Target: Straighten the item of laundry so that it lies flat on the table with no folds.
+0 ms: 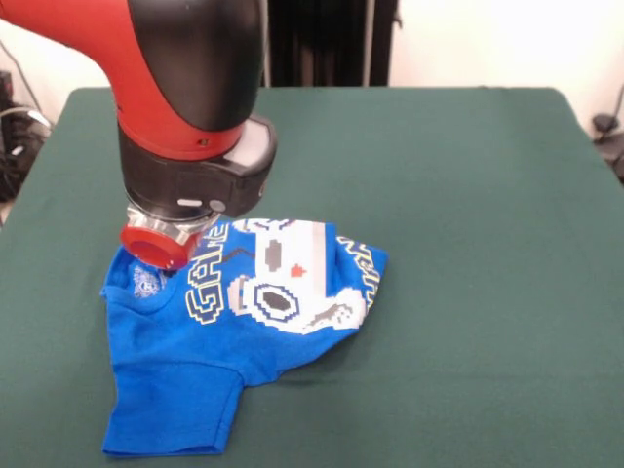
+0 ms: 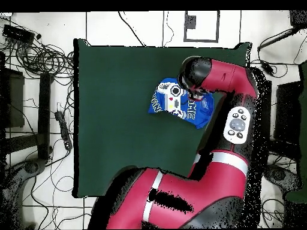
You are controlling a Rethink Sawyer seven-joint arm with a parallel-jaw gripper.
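Here, a small bright blue T-shirt (image 1: pixel 214 331) lies crumpled on a dark green bench (image 1: pixel 468 214), print side up, its body folded over on itself and one sleeve spread flat. The red and black arm's tool (image 1: pixel 161 244) sits directly over the shirt's collar end; whether it is apart or together cannot be told.

The shirt (image 1: pixel 195 351) is soft blue cloth, matt and creased, its print (image 1: pixel 283 283) flatter and faintly smoother than the weave. The table (image 1: pixel 468 195) wears matt dark green fabric, felt-like and even. The arm (image 1: pixel 185 78) has glossy red and black plastic shells, with a smooth red ring (image 1: pixel 156 246) at its tip.
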